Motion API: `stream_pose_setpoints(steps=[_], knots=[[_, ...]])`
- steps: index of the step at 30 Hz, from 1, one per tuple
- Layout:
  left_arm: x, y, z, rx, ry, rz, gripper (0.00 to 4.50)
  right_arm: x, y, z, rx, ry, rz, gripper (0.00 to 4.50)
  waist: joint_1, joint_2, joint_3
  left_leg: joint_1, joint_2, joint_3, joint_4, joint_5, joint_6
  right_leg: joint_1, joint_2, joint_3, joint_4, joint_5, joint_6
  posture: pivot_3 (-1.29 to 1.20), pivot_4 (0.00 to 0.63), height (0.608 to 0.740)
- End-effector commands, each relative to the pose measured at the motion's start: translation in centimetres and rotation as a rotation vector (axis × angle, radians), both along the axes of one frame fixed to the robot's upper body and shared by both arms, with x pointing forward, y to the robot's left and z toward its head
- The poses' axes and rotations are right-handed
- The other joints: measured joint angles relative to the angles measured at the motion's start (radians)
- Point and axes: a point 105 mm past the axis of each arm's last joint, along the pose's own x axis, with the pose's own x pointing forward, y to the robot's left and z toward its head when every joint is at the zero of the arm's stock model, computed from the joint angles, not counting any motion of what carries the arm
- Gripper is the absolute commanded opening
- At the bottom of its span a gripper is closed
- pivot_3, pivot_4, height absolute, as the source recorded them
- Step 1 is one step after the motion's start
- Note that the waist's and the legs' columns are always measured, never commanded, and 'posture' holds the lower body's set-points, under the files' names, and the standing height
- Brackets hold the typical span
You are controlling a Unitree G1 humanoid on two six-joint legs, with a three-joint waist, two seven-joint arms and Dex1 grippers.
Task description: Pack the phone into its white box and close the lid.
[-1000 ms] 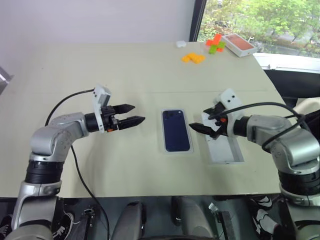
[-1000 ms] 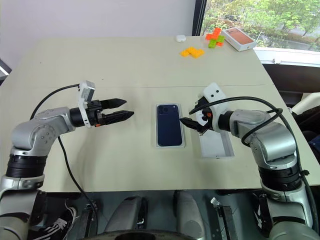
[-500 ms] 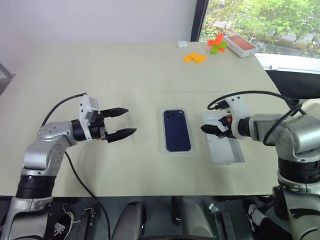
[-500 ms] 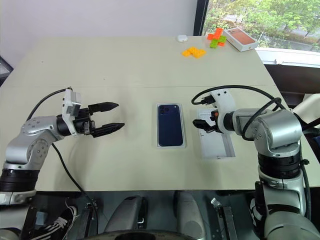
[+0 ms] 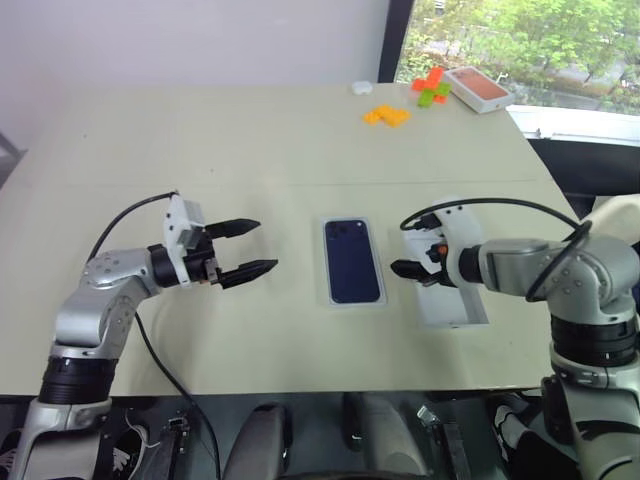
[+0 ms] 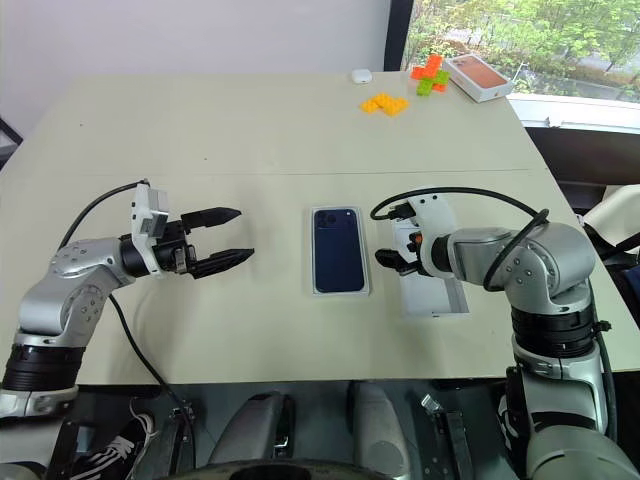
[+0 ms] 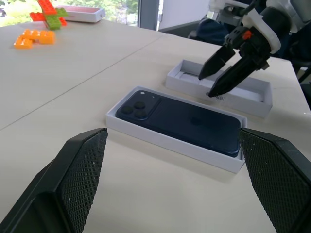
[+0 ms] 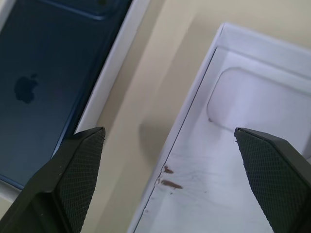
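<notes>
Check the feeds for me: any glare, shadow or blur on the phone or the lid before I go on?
Left wrist view: the phone in the white box is sharp, soft sheen only; the left gripper's fingers are sharp too. Right wrist view: the right gripper casts a faint shadow by the lid; the phone is darker here. Eye views: the window is bright, without glare on the table.

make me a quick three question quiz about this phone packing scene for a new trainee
1. True or false: the phone already lies in the white box.
2. Which gripper hangs over the left edge of the lid? A) left gripper B) right gripper
3. Fill in: both grippers are ____.

Key:
1. True; it lies back up, camera cluster toward the table's far side.
2. B; the lid lies open side up, right of the box.
3. Open, holding nothing.
</notes>
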Motion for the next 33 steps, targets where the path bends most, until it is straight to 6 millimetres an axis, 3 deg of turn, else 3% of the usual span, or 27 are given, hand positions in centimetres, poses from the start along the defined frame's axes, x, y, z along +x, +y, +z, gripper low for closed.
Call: stream_pose_setpoints(steps=[1, 18, 22, 28, 33], knots=[[0.0, -0.4, 0.8, 0.006, -0.040, -0.007, 4.50, 0.0, -0.4, 0.4, 0.011, 0.000, -0.034, 4.46, 0.000, 0.000, 0.000, 0.000, 0.000, 0.000, 0.000, 0.000, 0.000, 0.000, 0.000, 0.000, 0.000, 0.000, 0.000, 0.00, 0.150, 0.740], [0.1, -1.0, 0.8, 0.004, -0.039, -0.005, 4.50, -1.5, -0.4, -0.6, -0.022, 0.066, -0.053, 4.46, 0.000, 0.000, 0.000, 0.000, 0.000, 0.001, 0.000, 0.000, 0.000, 0.000, 0.001, 0.001, 0.000, 0.000, 0.000, 0.00, 0.150, 0.740], [0.2, -1.0, 0.8, 0.003, -0.037, -0.003, 4.50, -1.6, -0.2, -0.7, -0.022, 0.069, -0.055, 3.14, -0.002, 0.000, 0.000, 0.000, 0.001, 0.001, 0.000, 0.000, 0.000, 0.000, 0.001, 0.001, 0.000, 0.000, 0.000, 0.00, 0.150, 0.740], [0.3, -1.1, 0.9, -0.004, -0.040, -0.001, 4.50, -1.9, -0.2, -1.2, -0.040, 0.084, -0.067, 0.08, -0.001, 0.000, 0.000, 0.000, 0.001, 0.001, 0.000, 0.000, 0.000, 0.000, 0.001, 0.001, 0.000, 0.000, 0.000, 0.00, 0.150, 0.740], [0.3, -1.1, 1.0, -0.010, -0.038, 0.004, 4.50, -1.8, -0.1, -1.1, -0.049, 0.076, -0.075, 0.03, -0.001, 0.000, 0.000, 0.000, 0.001, 0.001, 0.000, 0.000, 0.000, 0.000, 0.001, 0.002, 0.000, 0.000, 0.000, 0.00, 0.150, 0.740]])
